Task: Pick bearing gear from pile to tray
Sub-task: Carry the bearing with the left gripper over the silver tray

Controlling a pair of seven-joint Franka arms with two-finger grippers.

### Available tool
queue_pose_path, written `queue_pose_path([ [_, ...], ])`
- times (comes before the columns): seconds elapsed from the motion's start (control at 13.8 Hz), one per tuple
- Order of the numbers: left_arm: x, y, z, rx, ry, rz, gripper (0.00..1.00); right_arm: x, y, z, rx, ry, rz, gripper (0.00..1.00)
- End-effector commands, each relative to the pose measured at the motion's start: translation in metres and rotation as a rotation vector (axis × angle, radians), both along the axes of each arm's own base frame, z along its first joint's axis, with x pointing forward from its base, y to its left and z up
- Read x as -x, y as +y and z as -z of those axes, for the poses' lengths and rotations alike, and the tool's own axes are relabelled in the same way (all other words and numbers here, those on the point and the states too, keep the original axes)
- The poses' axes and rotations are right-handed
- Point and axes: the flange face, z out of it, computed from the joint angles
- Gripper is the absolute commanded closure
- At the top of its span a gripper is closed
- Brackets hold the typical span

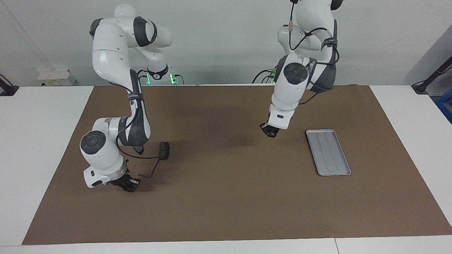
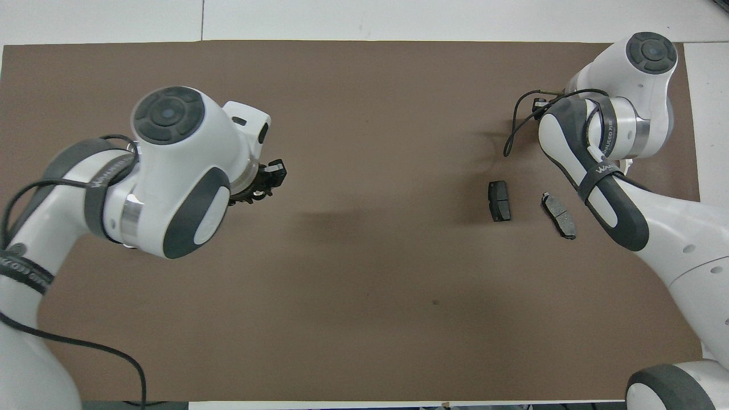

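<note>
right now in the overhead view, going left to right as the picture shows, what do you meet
left gripper raised over the brown mat → first brake pad → second brake pad → right arm; the tray is hidden in this view.

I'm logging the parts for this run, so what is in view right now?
tray: one, silver-grey, flat on the mat toward the left arm's end of the table; nothing shows in it.
brake pads: two, dark grey, side by side on the mat toward the right arm's end.
mat: one, brown, covering most of the table.
table: one, white, showing around the mat.
left gripper: one, black, raised over bare mat beside the tray; whether it carries a part cannot be told.
right gripper: one, black, closing, low at the mat at the right arm's end; what is between its fingertips is hidden.
</note>
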Motion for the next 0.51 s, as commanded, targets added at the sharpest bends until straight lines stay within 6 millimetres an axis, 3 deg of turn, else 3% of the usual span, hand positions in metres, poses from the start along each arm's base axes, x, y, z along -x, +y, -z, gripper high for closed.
queue_pose_path([
  [0.0,-0.001,0.061,-0.007,-0.005,0.048,0.072,1.00,-0.005,-0.002,0.002,-0.018,-0.015,0.018,0.99],
  [0.29,-0.017,0.159,-0.004,0.026,0.057,0.184,1.00,-0.003,-0.005,0.001,-0.009,0.009,0.012,1.00],
  [0.43,-0.016,0.200,0.004,0.042,0.053,0.251,1.00,0.001,-0.004,-0.012,0.002,0.063,0.008,1.00],
])
